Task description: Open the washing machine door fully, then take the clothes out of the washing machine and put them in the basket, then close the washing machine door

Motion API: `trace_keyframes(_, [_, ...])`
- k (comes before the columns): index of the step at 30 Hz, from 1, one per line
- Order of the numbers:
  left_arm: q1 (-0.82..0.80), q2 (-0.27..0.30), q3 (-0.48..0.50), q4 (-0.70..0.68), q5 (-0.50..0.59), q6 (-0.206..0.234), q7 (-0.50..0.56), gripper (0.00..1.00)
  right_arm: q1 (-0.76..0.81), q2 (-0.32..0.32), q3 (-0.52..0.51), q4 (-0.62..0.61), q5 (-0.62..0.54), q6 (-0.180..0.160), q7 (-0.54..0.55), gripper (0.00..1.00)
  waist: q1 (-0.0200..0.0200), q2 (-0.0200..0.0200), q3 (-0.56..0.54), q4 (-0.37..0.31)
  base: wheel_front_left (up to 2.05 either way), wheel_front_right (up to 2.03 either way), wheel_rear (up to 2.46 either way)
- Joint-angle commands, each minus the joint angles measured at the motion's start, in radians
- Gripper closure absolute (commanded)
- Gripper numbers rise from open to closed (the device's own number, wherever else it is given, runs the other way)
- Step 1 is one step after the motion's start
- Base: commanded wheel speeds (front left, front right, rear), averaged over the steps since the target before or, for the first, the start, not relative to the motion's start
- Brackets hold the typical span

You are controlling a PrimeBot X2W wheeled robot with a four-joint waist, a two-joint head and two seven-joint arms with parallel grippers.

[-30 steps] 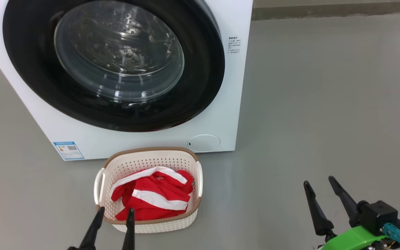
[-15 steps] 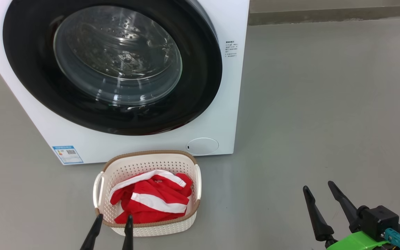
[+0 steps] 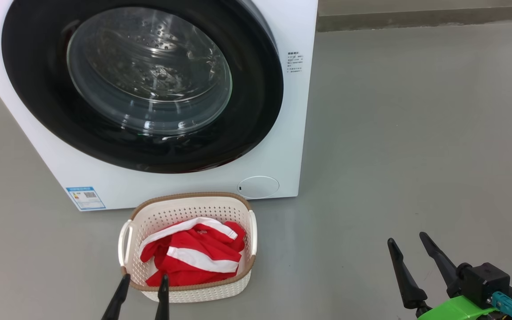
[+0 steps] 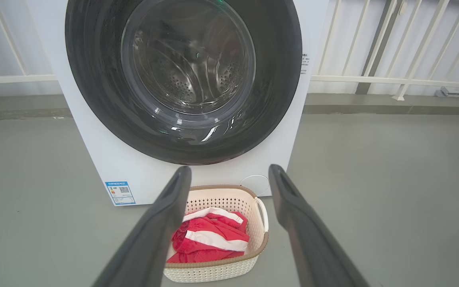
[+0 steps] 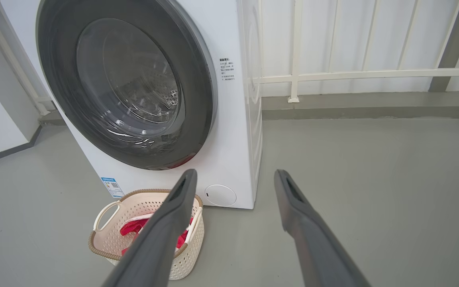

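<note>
The washing machine stands on the grey floor with its black-rimmed washing machine door lying flat against its front, the steel drum visible through the glass. Right in front sits the basket holding the red, white-striped clothes. My left gripper hovers open and empty at the basket's near rim; in the left wrist view the left gripper frames the basket and clothes. My right gripper is open and empty over bare floor to the right; the right wrist view shows the right gripper pointing at the machine's right corner.
A blue label and a round white flap sit low on the machine's front. A white railing and a low grey kerb run behind. Open grey floor stretches to the right of the machine.
The whole head picture has slid down and left a little, so the camera moved. Door, basket and clothes keep their places; both grippers stay open.
</note>
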Motion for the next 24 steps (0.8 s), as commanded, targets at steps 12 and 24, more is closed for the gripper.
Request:
trace_keyframes(12, [0.000, 0.003, -0.003, 0.007, -0.013, 0.003, 0.000, 1.00, 0.000, 0.001, 0.001, 0.007, 0.001, 0.000, 0.000, 1.00, 0.0000, 0.0000, -0.001, 0.001, 0.00, 0.00, 0.00])
trace_keyframes(24, [-0.006, -0.030, -0.002, 0.099, -0.088, -0.013, 0.010, 1.00, 0.017, 0.010, 0.004, 0.102, 0.078, 0.000, 0.007, 1.00, 0.0023, 0.0000, -0.001, 0.002, 0.00, 0.00, 0.00])
